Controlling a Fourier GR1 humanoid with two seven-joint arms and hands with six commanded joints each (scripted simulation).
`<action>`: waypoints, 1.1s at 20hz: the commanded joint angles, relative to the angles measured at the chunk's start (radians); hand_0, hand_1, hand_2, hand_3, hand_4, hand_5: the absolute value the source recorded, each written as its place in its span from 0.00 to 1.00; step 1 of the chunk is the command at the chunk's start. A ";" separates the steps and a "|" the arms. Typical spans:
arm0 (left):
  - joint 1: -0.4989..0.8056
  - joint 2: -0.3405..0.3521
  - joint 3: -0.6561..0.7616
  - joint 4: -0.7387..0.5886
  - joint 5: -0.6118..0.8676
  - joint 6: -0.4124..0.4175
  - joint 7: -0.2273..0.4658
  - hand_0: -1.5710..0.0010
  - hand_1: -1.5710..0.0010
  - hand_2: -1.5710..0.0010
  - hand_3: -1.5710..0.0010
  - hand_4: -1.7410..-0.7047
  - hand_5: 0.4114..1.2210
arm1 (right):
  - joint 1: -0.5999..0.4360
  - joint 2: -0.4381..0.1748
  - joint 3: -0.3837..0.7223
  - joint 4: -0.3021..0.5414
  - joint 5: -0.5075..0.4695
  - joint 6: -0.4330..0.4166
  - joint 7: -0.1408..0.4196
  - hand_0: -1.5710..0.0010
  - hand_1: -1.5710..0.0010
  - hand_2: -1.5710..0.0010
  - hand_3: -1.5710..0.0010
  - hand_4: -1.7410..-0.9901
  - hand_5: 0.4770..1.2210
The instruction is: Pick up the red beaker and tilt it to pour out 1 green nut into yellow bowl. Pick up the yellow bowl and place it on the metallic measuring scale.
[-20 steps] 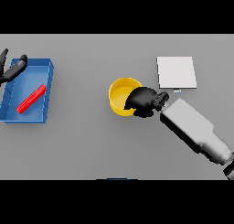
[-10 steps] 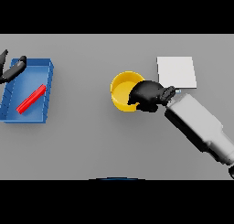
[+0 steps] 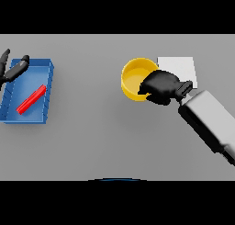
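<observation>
Head view: right hand curled on round yellow bowl rim beside flat square scale

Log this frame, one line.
right hand: shut on yellow bowl | bowl beside scale | left hand: open, over blue tray

Bowl sits just left of the scale; tray far left holds a beaker.

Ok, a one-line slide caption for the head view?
Right hand grips yellow bowl beside the scale; left hand over blue tray.
</observation>
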 commanded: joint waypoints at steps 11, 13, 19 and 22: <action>0.014 0.014 -0.006 -0.034 0.003 0.014 0.032 1.00 1.00 1.00 1.00 0.97 0.39 | -0.053 -0.067 -0.101 0.223 0.040 -0.159 -0.043 0.00 0.00 0.02 0.27 0.00 1.00; 0.010 0.020 0.002 -0.036 0.008 0.012 0.034 1.00 1.00 1.00 1.00 0.97 0.40 | -0.064 -0.064 -0.113 0.289 0.047 -0.192 -0.046 0.00 0.00 0.01 0.27 0.00 1.00; 0.010 0.029 0.001 -0.043 0.007 0.011 0.046 1.00 1.00 1.00 1.00 0.98 0.38 | -0.091 -0.044 -0.140 0.465 0.059 -0.264 -0.061 0.00 0.00 0.06 0.21 0.00 1.00; 0.013 0.026 0.000 -0.041 0.010 0.012 0.055 1.00 1.00 1.00 1.00 0.98 0.37 | -0.111 -0.032 -0.158 0.549 0.051 -0.278 -0.067 0.00 0.00 0.08 0.16 0.00 1.00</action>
